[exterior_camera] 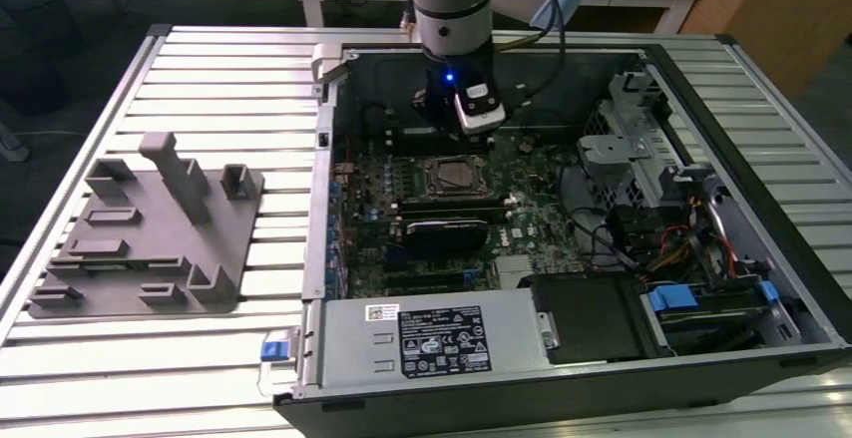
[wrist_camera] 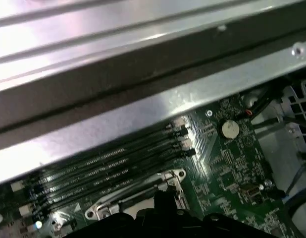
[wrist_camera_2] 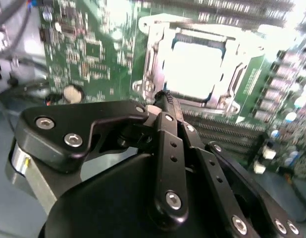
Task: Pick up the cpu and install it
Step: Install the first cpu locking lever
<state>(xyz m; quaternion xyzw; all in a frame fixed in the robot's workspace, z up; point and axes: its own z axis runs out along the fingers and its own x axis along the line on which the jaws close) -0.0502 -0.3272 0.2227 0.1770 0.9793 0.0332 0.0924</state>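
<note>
The cpu (wrist_camera_2: 195, 69) is a bright silvery square lying inside the metal-framed socket (wrist_camera_2: 148, 64) on the green motherboard. In the exterior view the cpu (exterior_camera: 453, 172) sits in the socket near the middle of the open computer case. My gripper (exterior_camera: 464, 131) hangs on the arm just beyond the socket, above the board. In the second wrist view the black fingers (wrist_camera_2: 165, 129) come together at one tip, with the gripper (wrist_camera_2: 162, 97) shut at the socket's edge and nothing between them. The first wrist view has the gripper's tip (wrist_camera: 165, 198) beside the socket frame (wrist_camera: 138, 198).
The case wall (wrist_camera: 143, 109) runs close behind the memory slots (wrist_camera: 103, 166). A coin battery (wrist_camera: 229, 129) sits on the board. A grey fixture block (exterior_camera: 147, 228) lies on the slatted table at the exterior view's left. The power supply (exterior_camera: 426, 343) and drive bays (exterior_camera: 692, 298) fill the case's near side.
</note>
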